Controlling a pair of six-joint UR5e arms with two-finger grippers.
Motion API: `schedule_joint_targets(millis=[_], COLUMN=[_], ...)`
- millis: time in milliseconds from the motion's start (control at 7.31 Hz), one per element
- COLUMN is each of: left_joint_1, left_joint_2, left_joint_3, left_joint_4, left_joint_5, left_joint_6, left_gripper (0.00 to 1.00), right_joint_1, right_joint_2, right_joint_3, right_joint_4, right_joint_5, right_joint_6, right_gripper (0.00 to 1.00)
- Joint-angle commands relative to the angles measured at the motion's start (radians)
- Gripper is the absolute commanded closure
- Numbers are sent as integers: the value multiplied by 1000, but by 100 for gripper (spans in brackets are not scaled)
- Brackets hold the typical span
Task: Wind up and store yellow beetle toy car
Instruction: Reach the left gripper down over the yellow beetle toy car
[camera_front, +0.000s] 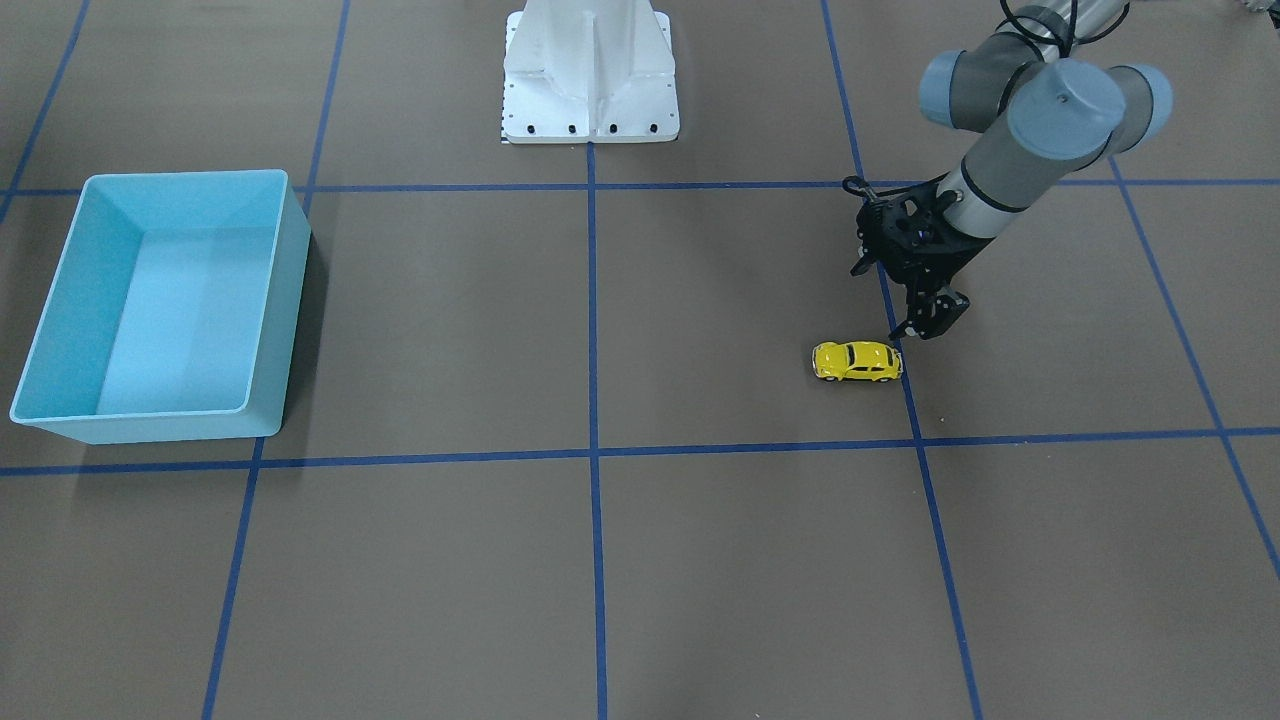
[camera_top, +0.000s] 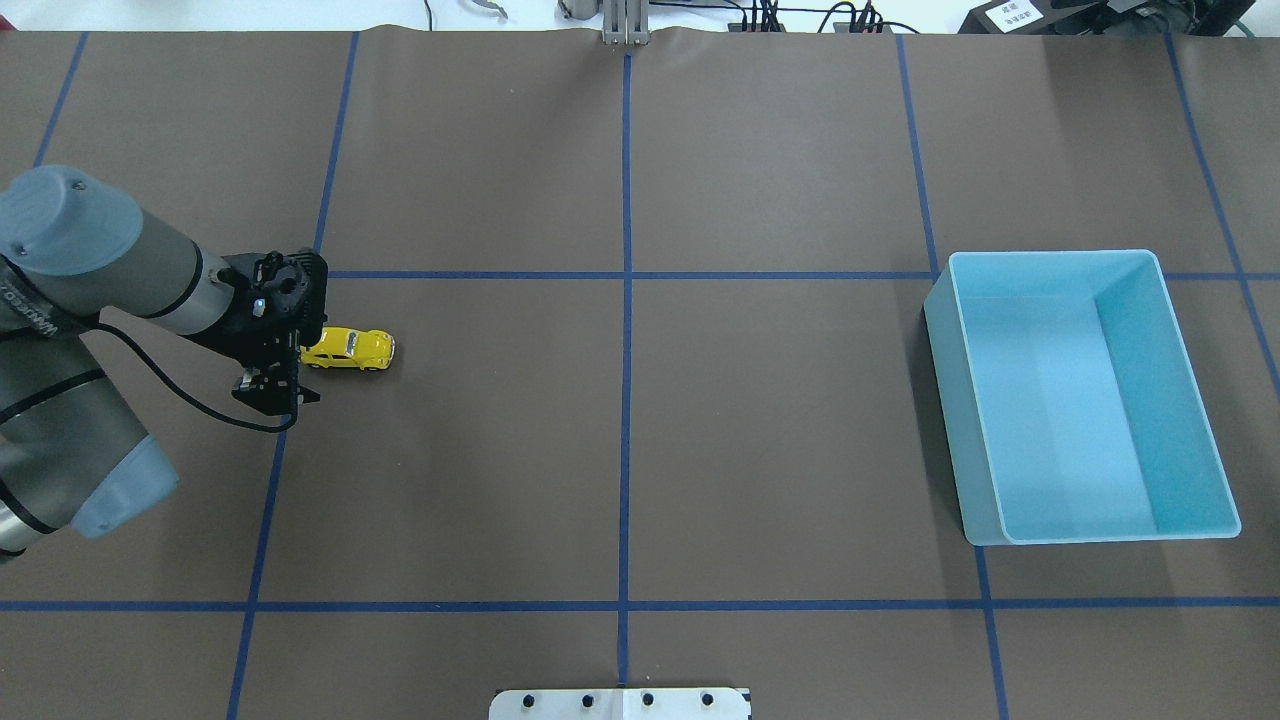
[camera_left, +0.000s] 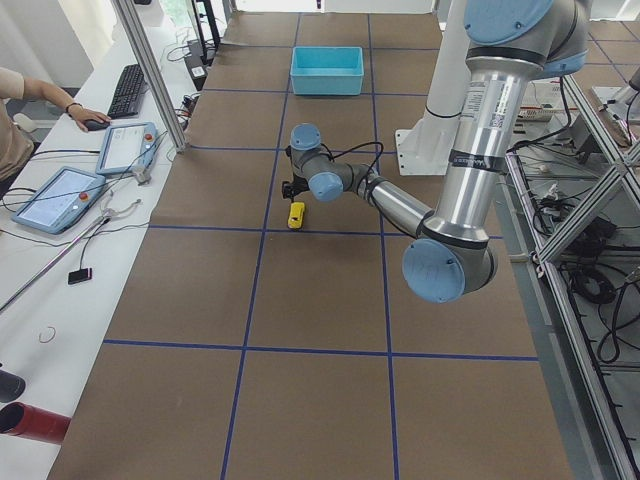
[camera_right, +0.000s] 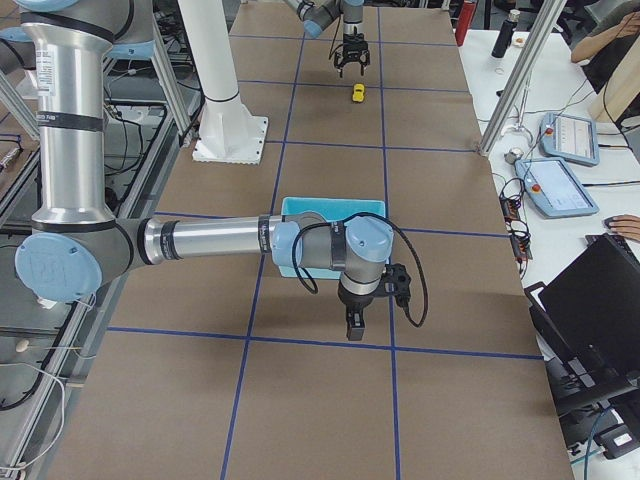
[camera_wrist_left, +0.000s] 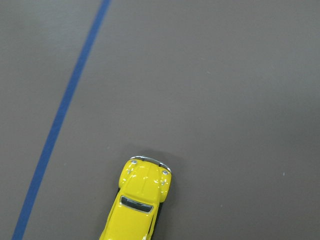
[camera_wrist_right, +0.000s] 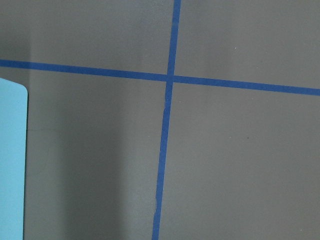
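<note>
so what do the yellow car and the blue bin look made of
Yellow car: glossy painted shell with bright highlights, silvery bumper; die-cast metal or hard plastic, can't tell which. Blue bin: probably moulded plastic, smooth even colour, thin walls, rounded corners.

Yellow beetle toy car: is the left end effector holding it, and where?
Not held: the yellow beetle toy car stands on the table beside the open left end effector.

Brown table (camera_front: 700, 560) bears yellow car (camera_front: 857, 361), blue bin (camera_front: 291, 300).
</note>
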Motion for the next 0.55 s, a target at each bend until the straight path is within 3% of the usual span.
schedule_joint_targets(millis=[0, 410], left_joint_1=[5, 9], left_joint_2=[-67, -134], left_joint_3=[58, 106], left_joint_4=[49, 86], left_joint_5=[4, 79], left_joint_6=[112, 112], left_gripper=[0, 0], right_joint_1=[0, 0], right_joint_2=[0, 1], right_joint_3=[-2, -2], right_joint_4=[0, 0], right_joint_5=[0, 0], right_joint_6=[0, 0], right_gripper=[0, 0])
